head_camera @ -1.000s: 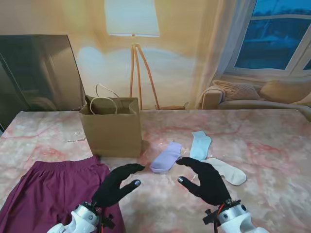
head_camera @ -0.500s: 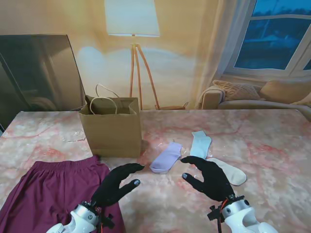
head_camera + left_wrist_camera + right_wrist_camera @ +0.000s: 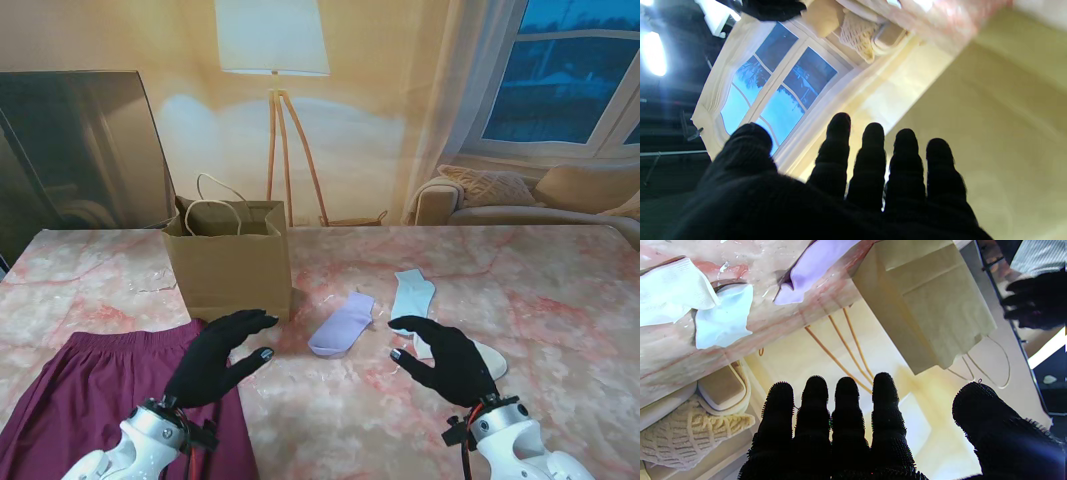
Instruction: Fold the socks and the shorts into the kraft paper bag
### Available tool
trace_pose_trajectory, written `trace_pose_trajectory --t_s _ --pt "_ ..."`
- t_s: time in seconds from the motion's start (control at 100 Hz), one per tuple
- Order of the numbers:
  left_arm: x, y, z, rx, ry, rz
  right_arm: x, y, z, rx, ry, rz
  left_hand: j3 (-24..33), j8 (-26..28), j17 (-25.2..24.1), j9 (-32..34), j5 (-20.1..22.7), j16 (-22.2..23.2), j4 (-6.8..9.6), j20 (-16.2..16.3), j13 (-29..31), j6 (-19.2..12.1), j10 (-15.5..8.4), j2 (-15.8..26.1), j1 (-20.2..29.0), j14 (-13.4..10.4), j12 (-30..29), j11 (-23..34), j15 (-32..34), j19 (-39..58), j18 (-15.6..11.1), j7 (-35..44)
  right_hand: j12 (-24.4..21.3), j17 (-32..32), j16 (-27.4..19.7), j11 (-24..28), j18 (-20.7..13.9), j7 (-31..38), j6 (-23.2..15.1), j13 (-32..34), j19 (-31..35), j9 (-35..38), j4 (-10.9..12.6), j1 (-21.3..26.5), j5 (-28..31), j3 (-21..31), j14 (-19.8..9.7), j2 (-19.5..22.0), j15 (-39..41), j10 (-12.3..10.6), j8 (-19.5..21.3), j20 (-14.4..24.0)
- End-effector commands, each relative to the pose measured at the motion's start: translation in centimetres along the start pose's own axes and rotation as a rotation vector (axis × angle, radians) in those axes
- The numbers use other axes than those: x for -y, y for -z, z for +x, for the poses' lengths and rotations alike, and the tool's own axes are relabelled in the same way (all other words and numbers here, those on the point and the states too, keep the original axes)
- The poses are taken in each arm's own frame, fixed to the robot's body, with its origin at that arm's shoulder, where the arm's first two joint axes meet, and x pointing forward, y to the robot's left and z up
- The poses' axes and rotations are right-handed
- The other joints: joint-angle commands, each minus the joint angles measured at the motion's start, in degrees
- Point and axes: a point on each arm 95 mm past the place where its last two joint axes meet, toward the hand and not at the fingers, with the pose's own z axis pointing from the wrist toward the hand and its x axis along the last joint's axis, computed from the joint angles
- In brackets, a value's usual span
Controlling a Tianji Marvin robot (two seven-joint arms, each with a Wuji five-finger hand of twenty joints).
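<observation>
Table [image 3: 560, 280]: pink marbled top, smooth and glossy — cloth could slide on it rather than crease.
Shorts [image 3: 80, 400]: maroon, soft and limp, spread flat at my near left with the waistband toward the bag; my guess is one hand alone would bunch them instead of folding.
Bag [image 3: 230, 262]: stiff kraft paper, upright and open, thin cord handles; light, so a push at the rim may well tip it.
Socks: purple sock [image 3: 342, 324], pale blue sock [image 3: 412, 297] and cream sock [image 3: 470, 352] lie flat right of the bag — small, easy to drag together.
Left hand [image 3: 212, 358]: black knit glove, fingers spread, holding nothing, above the shorts' edge.
Right hand [image 3: 448, 360]: spread, empty, over the cream sock.
</observation>
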Motion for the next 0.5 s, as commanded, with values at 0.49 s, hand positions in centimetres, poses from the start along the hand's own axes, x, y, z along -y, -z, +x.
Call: trace_pose_trajectory --t_s 0.49 --pt "15.8 -2.5 1.5 0.156 -0.330 0.367 0.4 -1.1 0.2 -0.017 -0.031 -0.016 42.96 18.99 14.23 16.32 0.67 12.21 -12.99 9.79 16.75 -8.39 -3.38 -27.17 21.24 -0.69 11.71 11.19 13.41 23.91 0.91 32.00 0.67 0.49 0.07 0.83 0.11 1.22 -0.39 0.97 1.85 0.97 1.80 0.36 0.42 0.52 0.12 0.56 0.44 -0.55 -0.43 -0.50"
